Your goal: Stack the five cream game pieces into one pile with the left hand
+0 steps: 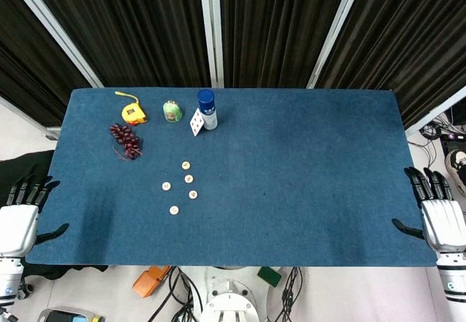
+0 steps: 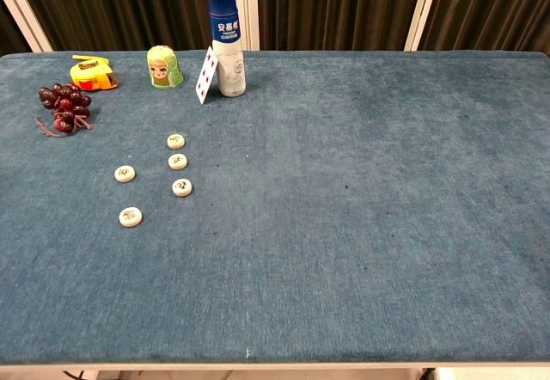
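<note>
My blue felt table (image 1: 291,176) fills the frame, with dark pleated curtains (image 1: 277,23) across the top. My left hand (image 1: 20,216) at lower left and right hand (image 1: 437,209) at lower right rest empty, fingers spread. Five flat cream game pieces (image 2: 177,162) lie scattered left of centre, markings illegible.

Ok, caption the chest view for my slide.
Five cream game pieces lie unstacked on the blue table.
</note>
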Action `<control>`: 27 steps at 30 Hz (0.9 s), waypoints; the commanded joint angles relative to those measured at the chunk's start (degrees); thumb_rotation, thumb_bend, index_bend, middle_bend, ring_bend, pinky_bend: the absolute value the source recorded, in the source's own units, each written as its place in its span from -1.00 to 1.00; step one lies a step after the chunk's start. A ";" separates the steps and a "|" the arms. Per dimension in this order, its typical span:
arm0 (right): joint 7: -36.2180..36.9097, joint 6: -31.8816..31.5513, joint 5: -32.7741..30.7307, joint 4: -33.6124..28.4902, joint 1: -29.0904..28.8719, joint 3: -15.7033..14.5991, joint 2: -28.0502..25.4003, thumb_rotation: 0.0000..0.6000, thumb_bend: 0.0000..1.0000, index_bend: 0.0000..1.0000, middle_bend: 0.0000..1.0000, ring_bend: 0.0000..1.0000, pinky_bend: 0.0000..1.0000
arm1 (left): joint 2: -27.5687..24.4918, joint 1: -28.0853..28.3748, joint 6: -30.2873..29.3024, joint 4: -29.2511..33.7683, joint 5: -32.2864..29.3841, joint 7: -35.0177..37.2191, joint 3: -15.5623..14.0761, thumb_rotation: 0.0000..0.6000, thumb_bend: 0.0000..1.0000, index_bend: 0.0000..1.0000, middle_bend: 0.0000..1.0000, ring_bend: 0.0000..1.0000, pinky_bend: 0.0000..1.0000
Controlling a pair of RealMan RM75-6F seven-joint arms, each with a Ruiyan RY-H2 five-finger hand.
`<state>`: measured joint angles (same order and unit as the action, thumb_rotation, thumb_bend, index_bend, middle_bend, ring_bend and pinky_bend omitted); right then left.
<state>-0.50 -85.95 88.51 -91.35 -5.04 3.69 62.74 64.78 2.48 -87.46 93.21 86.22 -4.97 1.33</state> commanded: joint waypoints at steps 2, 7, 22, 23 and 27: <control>-0.01 -0.40 0.03 0.08 0.20 0.00 0.08 1.00 -0.69 -1.00 -0.73 -1.00 -0.82 | 0.38 0.51 0.37 -0.08 0.43 0.13 0.17 1.00 -0.71 -0.63 -0.74 -0.95 -0.98; 0.42 -2.22 0.25 0.40 0.86 0.36 0.08 1.00 -0.69 -1.00 -0.73 -1.00 -0.82 | 0.99 3.11 2.13 0.66 3.49 0.51 0.47 1.00 -0.61 -0.63 -0.72 -0.93 -0.98; 1.78 -4.33 0.73 1.11 2.10 0.31 -0.25 1.00 -0.69 -0.99 -0.73 -1.00 -0.82 | 11.97 17.58 20.12 -1.47 7.03 -1.96 1.24 1.00 -0.50 -0.30 -0.66 -0.88 -0.98; 1.76 -4.26 0.73 1.11 2.06 0.33 -0.23 1.00 -0.69 -0.99 -0.73 -1.00 -0.82 | 12.93 18.23 21.07 -1.97 6.84 -2.40 1.22 1.00 -0.50 -0.30 -0.66 -0.88 -0.98; 1.46 -4.00 0.90 0.88 1.84 0.38 -0.24 1.00 -0.69 -0.99 -0.73 -1.00 -0.82 | 17.37 20.73 24.54 -4.65 5.39 -4.19 1.41 1.00 -0.50 -0.30 -0.65 -0.88 -0.98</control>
<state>1.00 -89.95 89.38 -90.43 -3.18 4.07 62.51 80.16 21.75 -64.61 90.09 92.51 -7.99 2.58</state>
